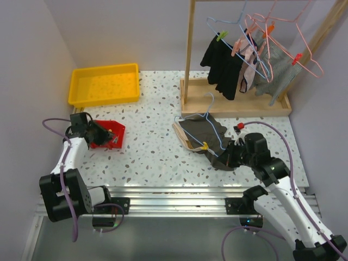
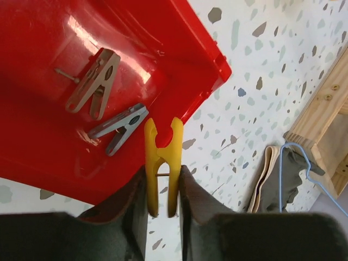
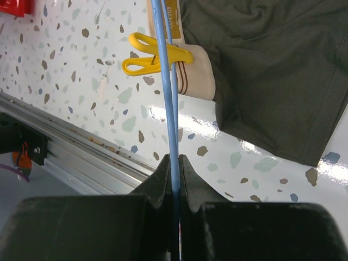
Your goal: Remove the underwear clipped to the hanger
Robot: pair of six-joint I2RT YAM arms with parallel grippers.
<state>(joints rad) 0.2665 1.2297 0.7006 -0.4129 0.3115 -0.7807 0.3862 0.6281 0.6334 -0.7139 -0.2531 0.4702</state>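
Observation:
Dark grey underwear (image 1: 205, 133) lies on the table with a blue wire hanger (image 1: 209, 117) over it. One yellow clothespin (image 3: 155, 56) still clips its cream waistband (image 3: 193, 70) to the hanger wire (image 3: 167, 109). My right gripper (image 3: 176, 163) is shut on the hanger wire near the table's front edge; it shows in the top view (image 1: 231, 154). My left gripper (image 2: 162, 187) is opening around a second yellow clothespin (image 2: 162, 157), held at the edge of the red bin (image 2: 54, 136). The bin holds a tan pin (image 2: 93, 82) and a grey pin (image 2: 120, 126).
A yellow tray (image 1: 104, 82) stands at the back left. A wooden rack (image 1: 236, 106) at the back right carries several hangers with clipped garments (image 1: 244, 62). The metal rail (image 1: 179, 193) runs along the front edge.

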